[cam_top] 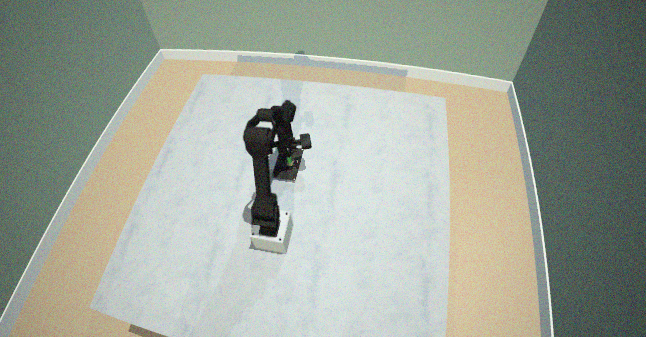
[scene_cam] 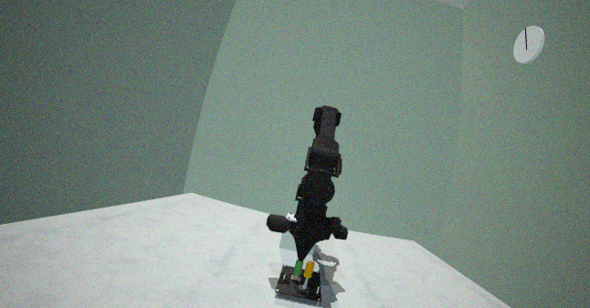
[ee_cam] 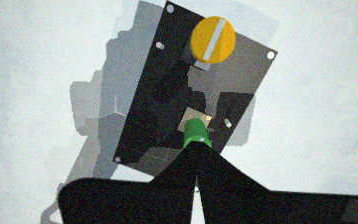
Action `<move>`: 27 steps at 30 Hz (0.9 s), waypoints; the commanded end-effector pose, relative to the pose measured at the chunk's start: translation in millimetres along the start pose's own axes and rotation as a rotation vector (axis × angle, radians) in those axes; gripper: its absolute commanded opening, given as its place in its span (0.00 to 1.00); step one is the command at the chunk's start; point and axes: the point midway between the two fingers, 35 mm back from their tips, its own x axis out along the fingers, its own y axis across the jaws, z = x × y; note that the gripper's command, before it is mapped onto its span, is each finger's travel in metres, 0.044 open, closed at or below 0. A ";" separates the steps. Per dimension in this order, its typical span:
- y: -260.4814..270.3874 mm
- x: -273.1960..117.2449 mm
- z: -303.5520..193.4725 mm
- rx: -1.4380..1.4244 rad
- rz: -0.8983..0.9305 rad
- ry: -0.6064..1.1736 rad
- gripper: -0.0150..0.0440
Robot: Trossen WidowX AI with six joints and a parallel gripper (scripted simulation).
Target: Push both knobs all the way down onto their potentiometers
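The dark circuit board [cam_top: 286, 175] [scene_cam: 289, 288] [ee_cam: 142, 120] stands on the table. My gripper [scene_cam: 300, 260] [ee_cam: 196, 147] is shut and empty, its tips together at the top of the green knob [cam_top: 289, 161] [scene_cam: 298, 269] [ee_cam: 196, 131]; they appear to touch it and hide part of its top in the wrist view. The green knob's lower end is close to its tan potentiometer [scene_cam: 295, 278] [ee_cam: 187, 118]; whether they touch, I cannot tell. The yellow knob [scene_cam: 309, 270] [ee_cam: 213, 40] stands upright, with a pale part visible beneath it in the exterior view. Nothing touches the yellow knob.
The arm's white base block [cam_top: 270, 243] stands on the pale table top [cam_top: 380, 198] behind the board. The arm reaches over the board from there. Shadows of the arm fall across the board and beside it. A round clock [scene_cam: 529, 44] hangs on the wall.
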 end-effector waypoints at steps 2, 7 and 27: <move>-0.7 2.8 0.4 -0.005 -0.004 0.002 0.25; -0.7 4.8 0.4 -0.005 -0.004 0.002 0.25; -0.8 6.8 0.4 -0.005 -0.004 0.002 0.25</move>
